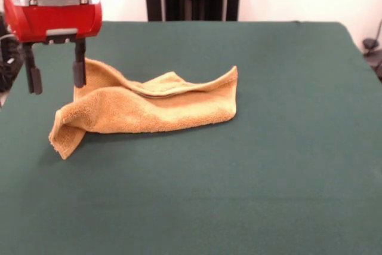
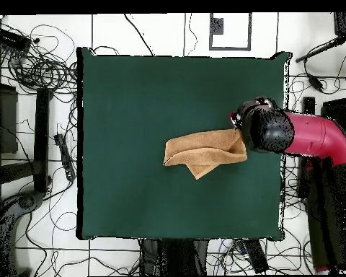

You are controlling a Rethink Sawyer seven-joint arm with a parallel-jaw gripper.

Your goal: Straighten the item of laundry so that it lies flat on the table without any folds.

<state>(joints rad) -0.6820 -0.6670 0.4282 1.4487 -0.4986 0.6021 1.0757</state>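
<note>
Hovering gripper (image 1: 55, 77), fingers spread, nothing held, at towel (image 1: 149, 108) end nearest table (image 1: 286, 165) left edge in front view. Towel folded double, one corner tucked under. Risks: pinching both layers drags fold along; lifting too little leaves tuck; pulling outward slides towel off edge.

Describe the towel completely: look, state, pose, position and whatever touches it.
The towel is orange-tan terry, soft and fuzzy, folded over itself lengthwise into a rumpled band rather than lying flat. A woven border band runs along its raised upper edge. One corner droops to a point at the picture's lower left in the front view. It rests on the green table, near the middle. The open gripper hangs at its end; neither finger touches the cloth.
</note>
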